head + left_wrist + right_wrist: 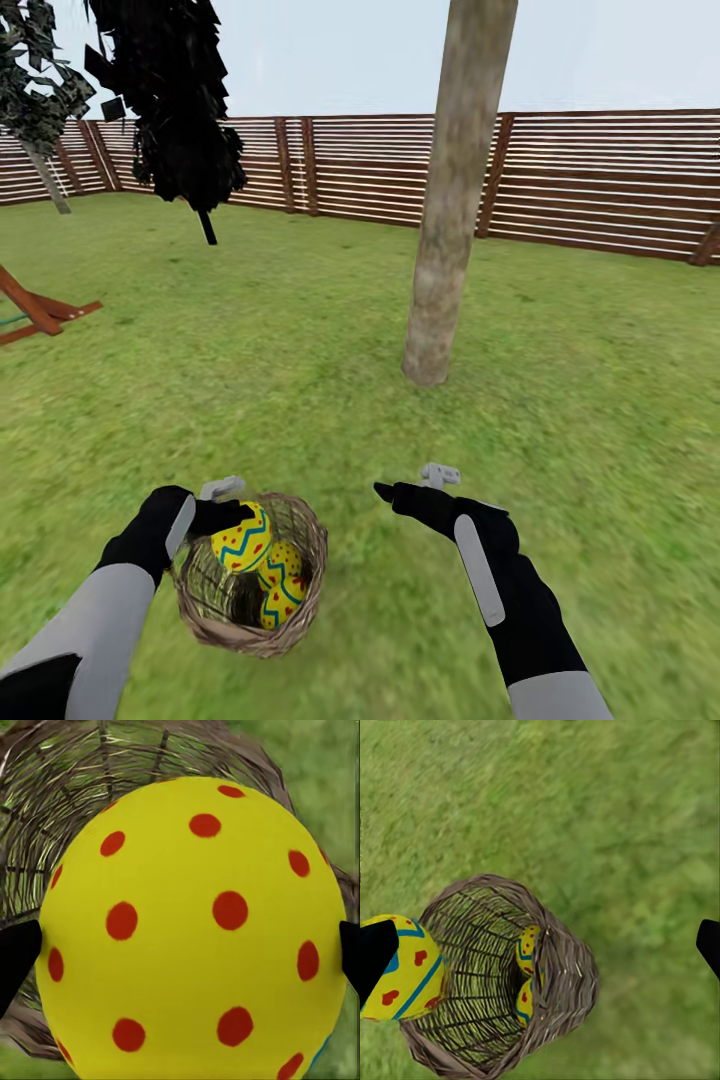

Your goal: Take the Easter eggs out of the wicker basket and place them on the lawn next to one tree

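1. Eggs number three: one yellow egg (pixel 241 537) with a blue zigzag and red dots is held over the basket's rim, and two more eggs (pixel 283 585) lie inside the basket, one against the other.
2. One wicker basket (pixel 300 620) stands on the lawn (pixel 300 350), just in front of the robot and between its two arms.
3. One tree (pixel 450 210) with a bare pale trunk rises from the grass ahead, near the basket but apart from it.
4. Two dark-leaved trees stand farther back on the left, before the slatted wooden fence (pixel 600 180).
5. The left gripper (pixel 180 952) has its fingers (pixel 16 952) spread about as wide as the egg and pressed to its two sides; the egg sits between them, above the basket.
6. The right gripper (pixel 405 485) hovers over the grass beside the basket, its fingers (pixel 709 945) set wide apart with nothing between them and touching nothing.
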